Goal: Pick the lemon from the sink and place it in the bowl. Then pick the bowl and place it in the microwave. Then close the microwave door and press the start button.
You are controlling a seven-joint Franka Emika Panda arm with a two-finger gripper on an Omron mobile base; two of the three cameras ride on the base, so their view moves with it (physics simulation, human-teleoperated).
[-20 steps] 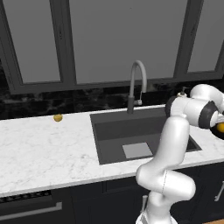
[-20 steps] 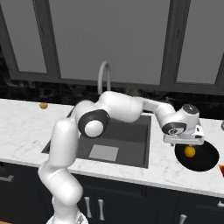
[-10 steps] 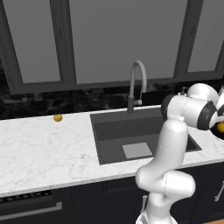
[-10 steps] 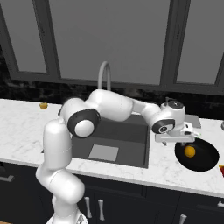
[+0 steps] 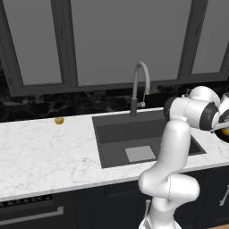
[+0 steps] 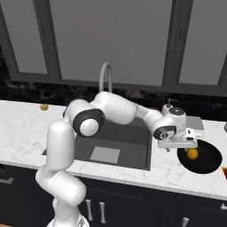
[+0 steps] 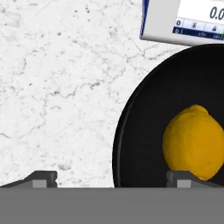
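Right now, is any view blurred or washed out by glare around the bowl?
Hand view: sharp, no glare, lemon crisp in the bowl, its right side cropped. Right base view: even flat lighting, bowl clear. Left base view: right edge cuts off most of it.

The white arm is rising from its base, bending at a dark-jointed elbow and reaching out low to the robot's right. The wrist is pointing the hand downward. The gripper is hanging with its jaws spread wide and nothing between them. In the hand view, the two dark fingertips are sitting far apart at the bottom edge.
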